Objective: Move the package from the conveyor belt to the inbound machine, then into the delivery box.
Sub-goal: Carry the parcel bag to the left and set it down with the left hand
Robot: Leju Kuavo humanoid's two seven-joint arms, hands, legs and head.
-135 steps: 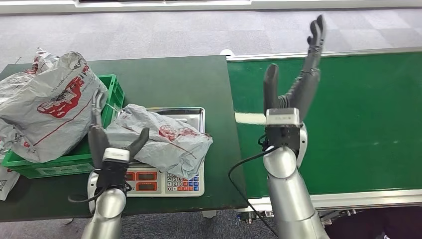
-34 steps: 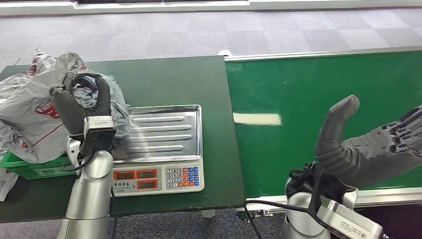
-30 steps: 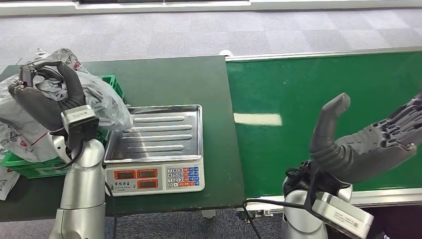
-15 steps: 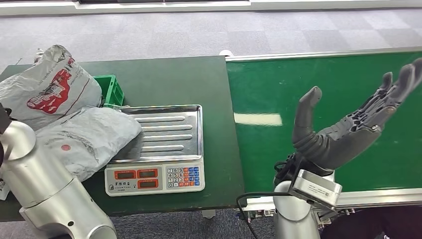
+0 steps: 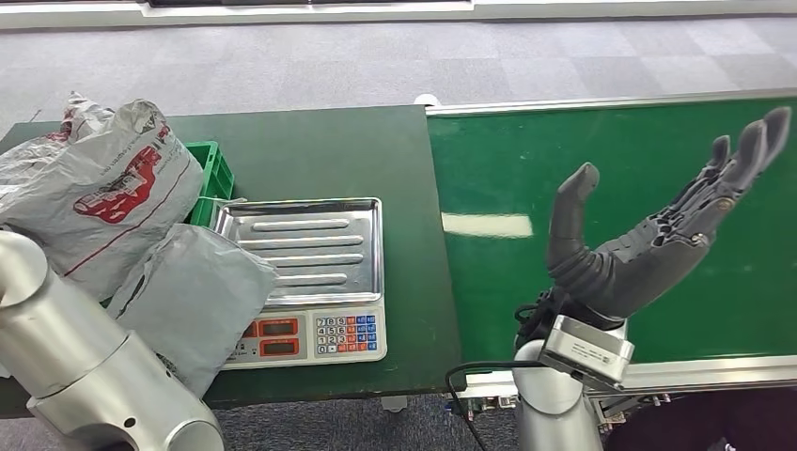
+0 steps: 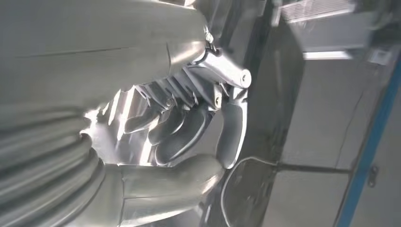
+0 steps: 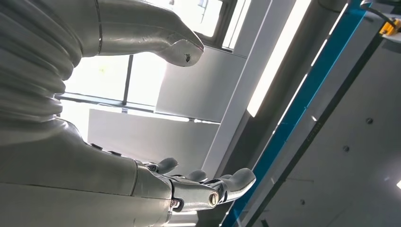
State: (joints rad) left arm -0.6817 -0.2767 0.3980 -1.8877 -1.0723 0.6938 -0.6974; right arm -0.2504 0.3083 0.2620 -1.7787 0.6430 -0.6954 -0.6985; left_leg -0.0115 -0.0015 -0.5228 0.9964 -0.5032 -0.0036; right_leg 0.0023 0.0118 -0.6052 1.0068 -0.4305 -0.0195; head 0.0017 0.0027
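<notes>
Grey carpet tiles are running behind a dark green table (image 5: 329, 150), with the conveyor belt (image 5: 658, 169) lying at its 3 o'clock side and touching its edge. At least three grey packages are showing. One package (image 5: 193, 305) is slumping at 8 o'clock of the inbound machine (image 5: 305, 282), its edge covering the corner of the machine's display panel and its lower end hanging past the table's near edge. A second, printed package (image 5: 94, 188) is sitting higher, at 10 o'clock of the machine, leaning against the one green delivery box (image 5: 214, 178); how far either package is inside the box cannot be told. One steel tray is lying bare on top of the machine.

In the head view the right hand (image 5: 658, 240) is hovering over the belt, palm turned up, fingers stretched out toward 2 o'clock and thumb pointing to 12, gripping nothing. The left arm (image 5: 85, 366) is crossing the 7 o'clock corner. In the left wrist view the left hand (image 6: 189, 127) is showing its fingers (image 6: 177, 137) curled inward toward the thumb; whether anything is lying inside them cannot be told.
</notes>
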